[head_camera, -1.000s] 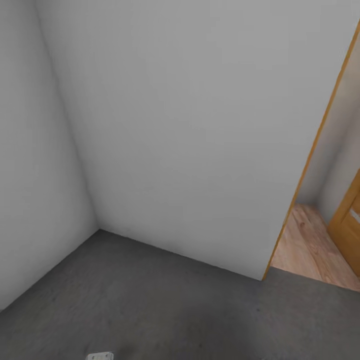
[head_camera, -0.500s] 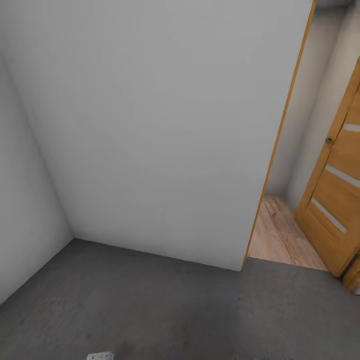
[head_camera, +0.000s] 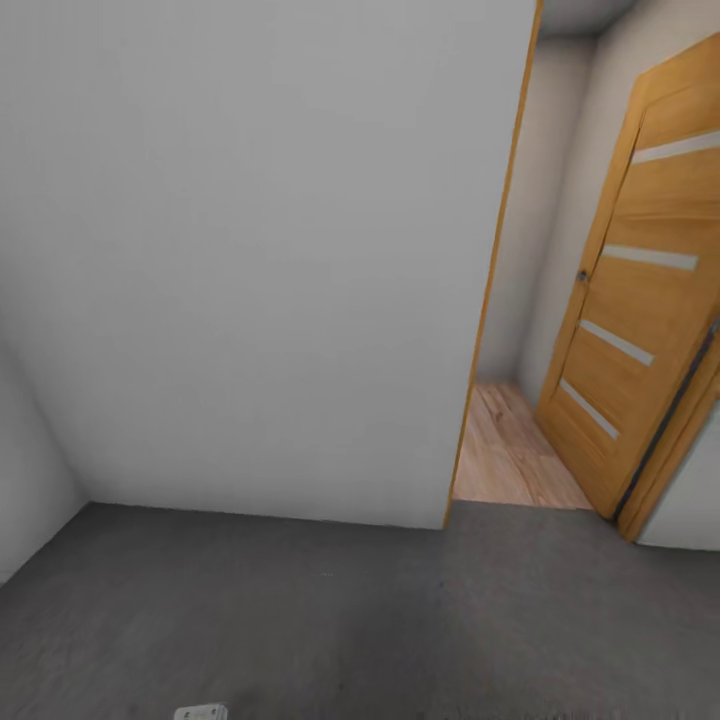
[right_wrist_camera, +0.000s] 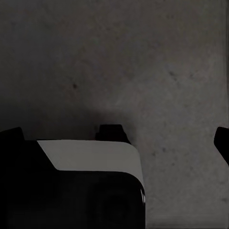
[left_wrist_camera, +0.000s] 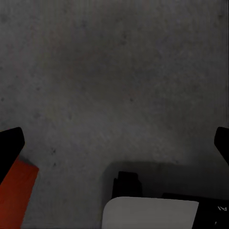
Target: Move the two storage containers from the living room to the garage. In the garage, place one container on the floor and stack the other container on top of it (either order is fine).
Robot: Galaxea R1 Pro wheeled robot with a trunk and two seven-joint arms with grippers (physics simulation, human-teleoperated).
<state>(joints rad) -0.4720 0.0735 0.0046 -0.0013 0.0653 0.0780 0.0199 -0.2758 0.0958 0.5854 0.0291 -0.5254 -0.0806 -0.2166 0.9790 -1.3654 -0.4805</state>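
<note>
So the only bit of a storage container (left_wrist_camera: 16, 193) I can spot is an orange-red sliver in the left wrist view, sitting on the dark concrete floor (left_wrist_camera: 119, 71) right next to one dark fingertip (left_wrist_camera: 9, 145) of the left gripper (left_wrist_camera: 114, 140). It's just a corner or an edge, so I can't tell which way its long axis runs, or whether it's one bin or two stacked. My guess is that it's parked on the garage floor — down low beside the robot on the left arm's side, which makes the left arm the nearer one by far.

Left gripper: the two dark tips sit well apart with bare concrete between them, so it's spread wide and carrying nothing. Right gripper (right_wrist_camera: 117, 138) looks the same — tips wide apart, nothing but floor between them (plus the robot's own white-and-black base (right_wrist_camera: 90, 162) poking in underneath).

Head view is looking away from all that. It's got a plain white wall (head_camera: 250, 250), the grey floor running up to it, and a doorway (head_camera: 520, 300) with a honey-coloured frame. Past the threshold there's light wood plank flooring (head_camera: 510, 450) and an open wooden door (head_camera: 640, 290) with pale stripes.

Judging by this, the robot is facing the exit with both arms free, so I'd say the next thing is rolling out through that doorway for whatever's left in the living room.
</note>
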